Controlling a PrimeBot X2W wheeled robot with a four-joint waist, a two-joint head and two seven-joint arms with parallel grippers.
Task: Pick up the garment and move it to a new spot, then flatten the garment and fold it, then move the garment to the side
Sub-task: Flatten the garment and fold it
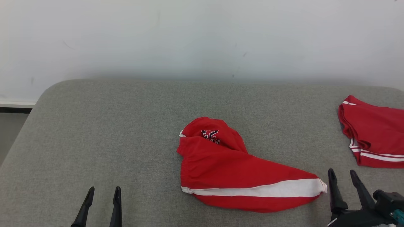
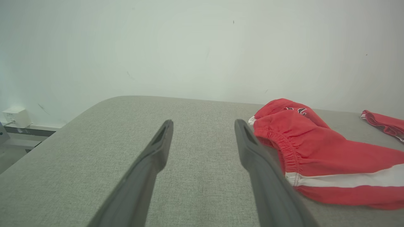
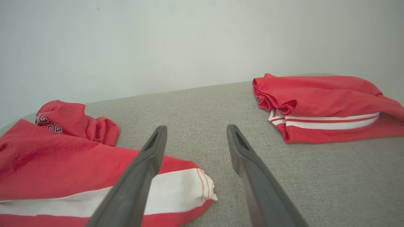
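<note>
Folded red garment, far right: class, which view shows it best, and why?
Right wrist view: the folded garment lies close, nearly whole. Head view crops it at the edge; left wrist view shows a sliver.

red garment (image 1: pixel 221 164), dark print (image 1: pixel 210 135) — not legible

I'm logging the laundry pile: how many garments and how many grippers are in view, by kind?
Red cloth garments with white stripes: 2 (crumpled middle garment, right-edge garment)
Dark two-finger grippers: 2 (left gripper, right gripper)
Total: 4
</note>
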